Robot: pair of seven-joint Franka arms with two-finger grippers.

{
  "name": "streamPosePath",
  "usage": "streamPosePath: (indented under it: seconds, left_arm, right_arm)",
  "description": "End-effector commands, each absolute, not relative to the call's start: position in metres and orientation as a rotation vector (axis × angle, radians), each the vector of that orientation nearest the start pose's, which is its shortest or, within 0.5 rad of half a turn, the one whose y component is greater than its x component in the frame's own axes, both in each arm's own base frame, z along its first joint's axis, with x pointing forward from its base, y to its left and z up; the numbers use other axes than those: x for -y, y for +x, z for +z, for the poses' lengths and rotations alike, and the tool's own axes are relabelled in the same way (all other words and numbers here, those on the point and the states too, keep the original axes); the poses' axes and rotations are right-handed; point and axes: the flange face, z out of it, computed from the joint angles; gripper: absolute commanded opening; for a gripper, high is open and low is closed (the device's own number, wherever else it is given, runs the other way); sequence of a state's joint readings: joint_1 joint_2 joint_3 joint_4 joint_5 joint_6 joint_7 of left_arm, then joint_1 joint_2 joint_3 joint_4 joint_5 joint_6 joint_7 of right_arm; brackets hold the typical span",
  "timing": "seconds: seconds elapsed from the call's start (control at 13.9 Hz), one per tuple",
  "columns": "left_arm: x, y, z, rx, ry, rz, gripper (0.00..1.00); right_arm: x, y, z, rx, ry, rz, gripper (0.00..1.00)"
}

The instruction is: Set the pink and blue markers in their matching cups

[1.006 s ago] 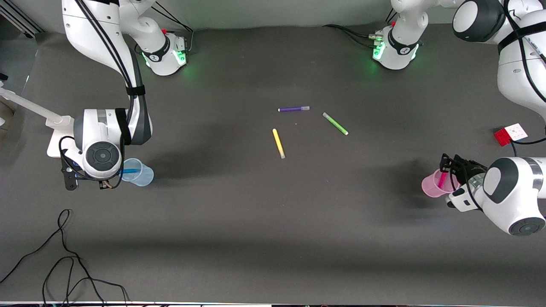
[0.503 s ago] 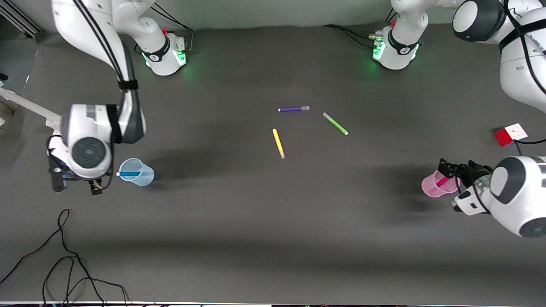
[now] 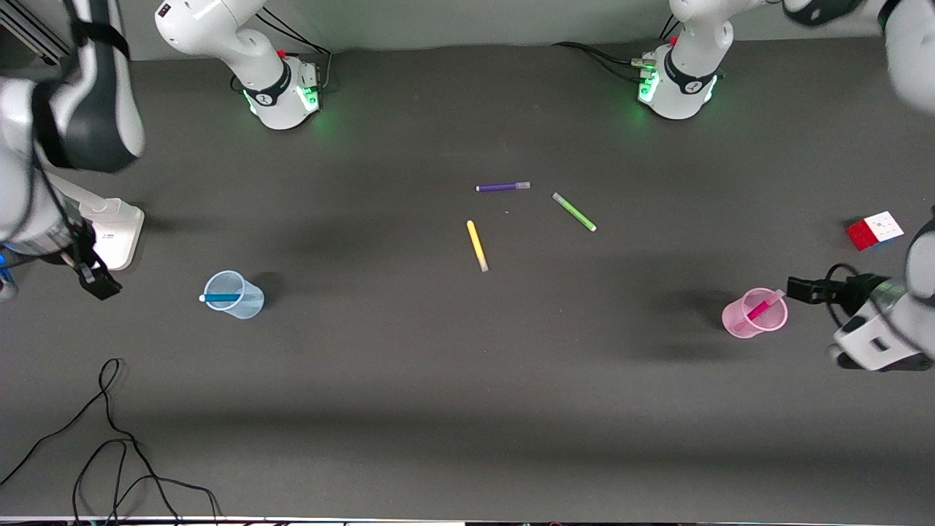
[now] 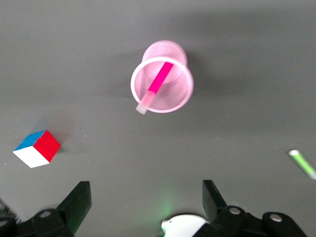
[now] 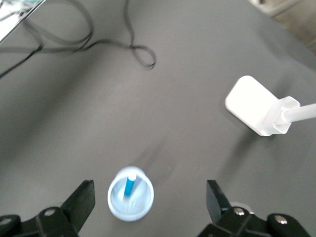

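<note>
The pale blue cup (image 3: 245,301) stands toward the right arm's end of the table with the blue marker (image 3: 219,297) in it, white tip over the rim. The pink ribbed cup (image 3: 738,321) stands toward the left arm's end with the pink marker (image 3: 760,308) leaning in it. My right gripper (image 3: 91,276) is open and empty, raised beside the blue cup (image 5: 143,205); the blue marker (image 5: 130,186) shows inside. My left gripper (image 3: 803,288) is open and empty, raised beside the pink cup (image 4: 180,94) holding the pink marker (image 4: 159,81).
A purple marker (image 3: 502,187), a green marker (image 3: 574,212) and a yellow marker (image 3: 477,245) lie mid-table. A colour cube (image 3: 874,229) sits near the left arm. A white stand base (image 3: 113,230) is near the right arm. Black cables (image 3: 109,438) lie nearer the camera.
Both grippers have pulled up and away from their cups toward the table's ends. The blue and pink markers stay in their cups.
</note>
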State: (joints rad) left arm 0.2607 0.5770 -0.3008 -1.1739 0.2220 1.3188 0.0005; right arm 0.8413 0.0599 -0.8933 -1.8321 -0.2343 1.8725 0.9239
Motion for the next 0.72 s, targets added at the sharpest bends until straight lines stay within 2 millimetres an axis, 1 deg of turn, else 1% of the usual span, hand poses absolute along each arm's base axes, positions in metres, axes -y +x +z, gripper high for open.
streamPosePath:
  seconds: [0.0, 0.07, 0.14, 0.22, 0.29, 0.36, 0.43, 0.5, 0.57, 0.65]
  left_arm:
    - [-0.040, 0.619, 0.489, 0.001, -3.045, 0.438, 1.00]
    - [-0.036, 0.609, 0.501, 0.007, -3.064, 0.372, 1.00]
    - [-0.034, 0.598, 0.510, 0.019, -3.078, 0.313, 1.00]
    - [-0.032, 0.591, 0.518, 0.024, -3.078, 0.261, 1.00]
    - [-0.027, 0.586, 0.528, 0.024, -3.085, 0.221, 1.00]
    - [-0.021, 0.584, 0.536, 0.018, -3.097, 0.187, 1.00]
    - [-0.017, 0.581, 0.547, 0.025, -3.117, 0.150, 1.00]
    - [-0.007, 0.578, 0.556, 0.015, -3.127, 0.127, 1.00]
    - [-0.003, 0.575, 0.564, 0.015, -3.132, 0.105, 1.00]
    - [0.006, 0.573, 0.568, 0.001, -3.134, 0.096, 1.00]
  right_arm:
    - [0.015, 0.570, 0.510, -1.340, -3.032, -0.075, 1.00]
    - [0.013, 0.571, 0.512, -1.317, -3.015, -0.065, 1.00]
    - [0.010, 0.571, 0.512, -1.250, -3.036, -0.050, 1.00]
    - [0.010, 0.568, 0.511, -1.197, -3.061, -0.021, 1.00]
    - [0.005, 0.566, 0.509, -1.140, -3.093, 0.025, 1.00]
    - [0.010, 0.564, 0.510, -1.072, -3.114, 0.050, 1.00]
    - [0.024, 0.562, 0.514, -0.988, -3.126, 0.063, 1.00]
    - [0.034, 0.555, 0.522, -0.883, -3.097, 0.111, 1.00]
    - [0.046, 0.549, 0.530, -0.797, -3.053, 0.151, 1.00]
    - [0.051, 0.544, 0.534, -0.702, -3.038, 0.167, 1.00]
